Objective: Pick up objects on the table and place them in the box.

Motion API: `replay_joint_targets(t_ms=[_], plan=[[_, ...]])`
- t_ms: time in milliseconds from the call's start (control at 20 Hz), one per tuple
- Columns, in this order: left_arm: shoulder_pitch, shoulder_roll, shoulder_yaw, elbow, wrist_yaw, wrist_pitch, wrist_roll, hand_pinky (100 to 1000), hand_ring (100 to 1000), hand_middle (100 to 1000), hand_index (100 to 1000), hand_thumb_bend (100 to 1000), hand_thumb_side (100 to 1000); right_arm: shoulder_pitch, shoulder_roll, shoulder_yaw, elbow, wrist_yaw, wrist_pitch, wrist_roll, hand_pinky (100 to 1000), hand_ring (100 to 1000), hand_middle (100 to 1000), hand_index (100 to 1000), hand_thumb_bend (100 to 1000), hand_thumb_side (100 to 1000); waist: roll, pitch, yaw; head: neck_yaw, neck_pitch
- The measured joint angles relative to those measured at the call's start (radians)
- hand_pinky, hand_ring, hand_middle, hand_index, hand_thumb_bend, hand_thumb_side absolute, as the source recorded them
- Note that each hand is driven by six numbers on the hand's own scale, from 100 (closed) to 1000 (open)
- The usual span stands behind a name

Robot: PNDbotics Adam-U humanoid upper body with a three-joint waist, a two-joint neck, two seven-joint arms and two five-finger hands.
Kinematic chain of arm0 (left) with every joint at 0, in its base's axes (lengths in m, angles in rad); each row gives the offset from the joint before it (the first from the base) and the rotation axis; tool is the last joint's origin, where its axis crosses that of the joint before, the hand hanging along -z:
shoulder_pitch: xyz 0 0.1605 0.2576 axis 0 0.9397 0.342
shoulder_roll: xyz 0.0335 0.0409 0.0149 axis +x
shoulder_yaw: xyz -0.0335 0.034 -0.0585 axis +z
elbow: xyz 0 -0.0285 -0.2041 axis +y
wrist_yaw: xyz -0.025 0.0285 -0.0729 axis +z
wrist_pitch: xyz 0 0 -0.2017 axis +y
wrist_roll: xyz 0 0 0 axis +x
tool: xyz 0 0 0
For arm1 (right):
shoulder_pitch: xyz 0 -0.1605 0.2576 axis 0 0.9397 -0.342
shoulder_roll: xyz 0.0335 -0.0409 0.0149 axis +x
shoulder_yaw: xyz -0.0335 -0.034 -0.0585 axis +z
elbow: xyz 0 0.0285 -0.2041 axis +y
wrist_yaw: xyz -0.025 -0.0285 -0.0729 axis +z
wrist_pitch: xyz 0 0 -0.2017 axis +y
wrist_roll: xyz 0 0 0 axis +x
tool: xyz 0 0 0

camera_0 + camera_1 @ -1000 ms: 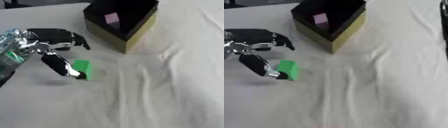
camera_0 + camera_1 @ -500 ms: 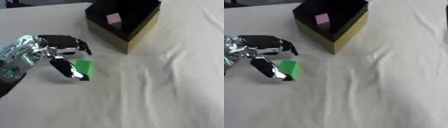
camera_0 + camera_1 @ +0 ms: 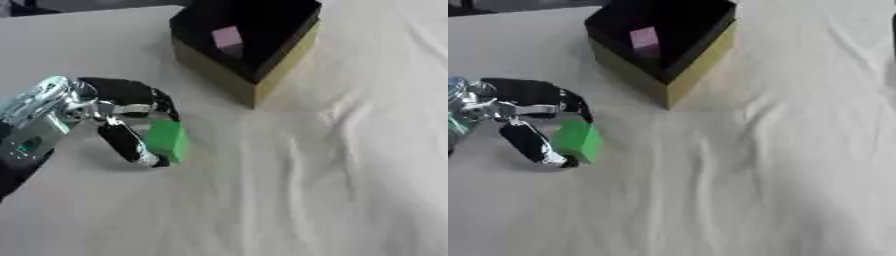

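White wrinkled cloth (image 3: 332, 165) covers the table. Left hand (image 3: 114, 107) pinches a green block (image 3: 166, 140) between thumb below and curled fingers (image 3: 162, 102) above, the block tilted. Beyond the fingers, up and to the right, stands an open box (image 3: 262, 75) containing a pink block (image 3: 227, 37).

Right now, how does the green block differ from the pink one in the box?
The green block is outside the box, pinched between the thumb and fingers of the left hand; the pink block already sits inside the box, untouched. The green block looks larger than the pink one. Both are plain, solid-coloured blocks.
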Motion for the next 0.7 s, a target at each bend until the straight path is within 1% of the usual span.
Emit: replay_joint_targets(t_ms=[50,250,300,350,450,550,700], plan=[[0.000,0.000,0.000,-0.002,0.000,0.003,0.011,732,779,708,770,246,454,0.000,0.000,0.000,0.000,0.000,0.001,0.001,870,835,736,854,100,920,0.000,0.000,0.000,0.000,0.000],[0.006,0.000,0.000,-0.022,-0.008,0.017,0.063,732,779,708,770,246,454,0.001,0.000,-0.001,0.000,0.000,0.005,0.005,870,835,736,854,100,920,0.000,0.000,0.000,0.000,0.000],[0.008,0.000,0.000,-0.025,-0.009,0.019,0.071,605,660,583,659,100,367,0.001,0.000,-0.001,0.000,0.000,0.005,0.005,870,835,736,855,100,923,0.000,0.000,0.000,0.000,0.000],[0.009,0.000,0.000,-0.027,-0.009,0.023,0.078,576,632,562,638,100,345,0.001,0.000,-0.001,0.000,0.000,0.006,0.006,871,835,736,855,100,923,0.000,0.000,0.001,0.000,0.000],[0.009,0.000,0.003,-0.030,-0.009,0.032,0.097,549,609,543,616,100,318,0.006,0.000,-0.005,0.000,0.000,0.008,0.008,870,835,736,855,100,922,-0.001,0.000,0.001,0.001,-0.002],[0.011,0.000,0.007,-0.037,-0.006,0.041,0.115,535,596,529,600,100,302,0.008,0.000,-0.007,0.000,0.000,0.010,0.010,871,834,733,855,100,921,-0.001,0.000,0.001,0.002,-0.004],[0.010,0.001,0.026,-0.064,0.003,0.052,0.133,537,597,531,601,100,285,0.007,0.001,-0.007,0.000,0.002,0.012,0.012,871,834,733,855,100,919,-0.002,0.000,0.003,0.011,-0.005]])
